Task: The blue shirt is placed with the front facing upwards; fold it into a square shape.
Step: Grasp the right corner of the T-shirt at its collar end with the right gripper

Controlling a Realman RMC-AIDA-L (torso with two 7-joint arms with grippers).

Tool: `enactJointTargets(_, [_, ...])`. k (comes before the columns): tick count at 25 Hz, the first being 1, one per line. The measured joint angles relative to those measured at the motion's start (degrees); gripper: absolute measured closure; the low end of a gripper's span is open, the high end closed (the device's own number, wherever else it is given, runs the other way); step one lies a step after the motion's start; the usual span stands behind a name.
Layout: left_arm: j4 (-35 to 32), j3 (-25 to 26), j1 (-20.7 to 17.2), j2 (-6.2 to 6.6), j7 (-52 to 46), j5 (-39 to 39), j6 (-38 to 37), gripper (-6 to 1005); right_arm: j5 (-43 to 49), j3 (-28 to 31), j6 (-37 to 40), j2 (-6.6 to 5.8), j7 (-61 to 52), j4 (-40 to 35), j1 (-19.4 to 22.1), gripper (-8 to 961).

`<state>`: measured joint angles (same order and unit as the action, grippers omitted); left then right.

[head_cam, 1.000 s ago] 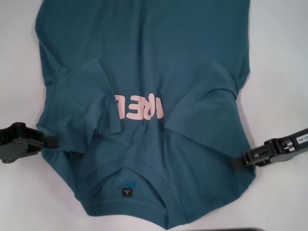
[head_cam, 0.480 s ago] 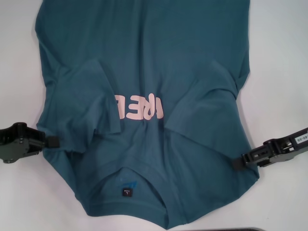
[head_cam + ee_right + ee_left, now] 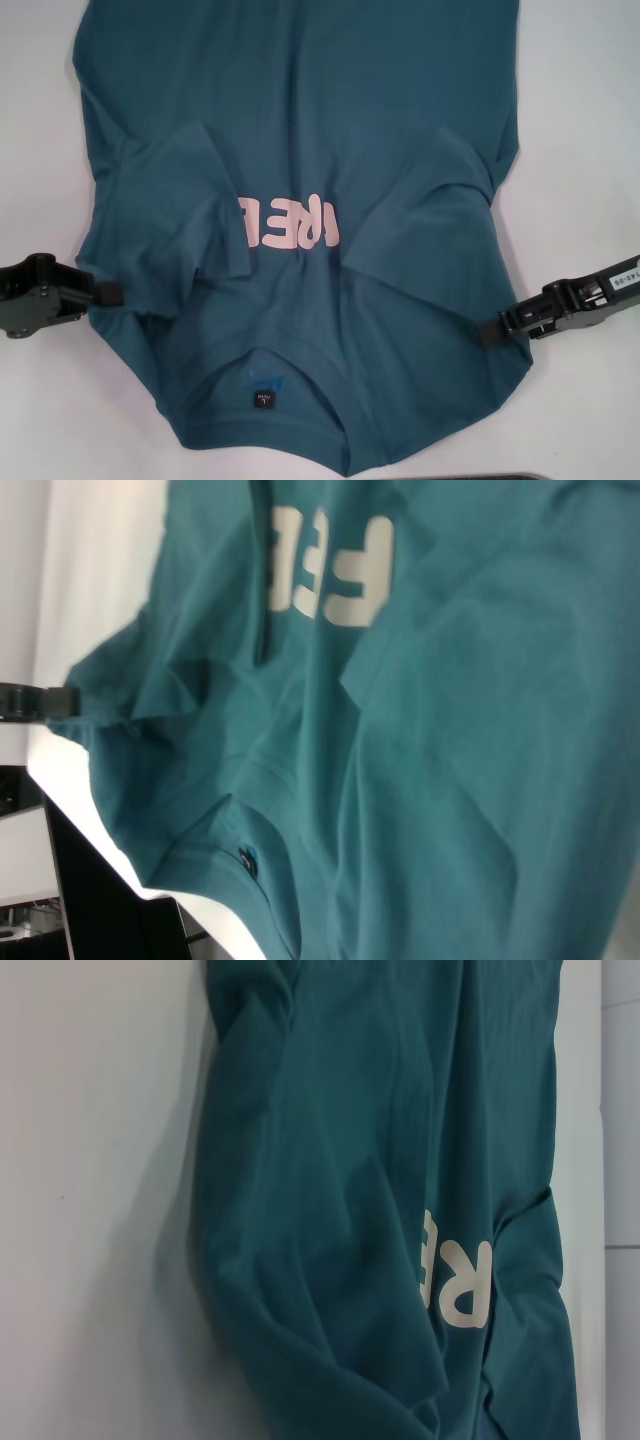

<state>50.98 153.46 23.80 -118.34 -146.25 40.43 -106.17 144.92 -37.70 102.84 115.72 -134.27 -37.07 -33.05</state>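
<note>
I count one blue shirt [image 3: 300,130] spread on one white table [image 3: 590,130], with two sleeves folded in over its chest, one block of pale pink lettering [image 3: 290,222], one small dark neck label [image 3: 263,399], and two grippers, left gripper [image 3: 108,294] and right gripper [image 3: 490,333].

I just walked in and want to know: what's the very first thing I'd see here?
A big blue shirt covers the middle of the white table, with pink letters on its chest. The left end effector and the right end effector sit at its two side edges.
</note>
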Motion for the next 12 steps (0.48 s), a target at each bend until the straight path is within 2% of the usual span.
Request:
enactJointTargets(3, [0.00, 0.00, -0.03, -0.05, 0.00, 0.00, 0.01, 967, 1.05, -0.51, -0.30, -0.04, -0.07, -0.09, 0.07, 349])
enactJointTargets(9, [-0.06, -0.04, 0.05, 0.05, -0.03, 0.00, -0.03, 968, 1.92, -1.49, -0.69, 0.19, -0.09, -0.10, 0.10, 590])
enactJointTargets(12, [-0.08, 0.00, 0.04, 0.08, -0.04, 0.00, -0.06, 968, 1.94, -1.70, -0.72, -0.02, -0.36, -0.10, 0.23, 654])
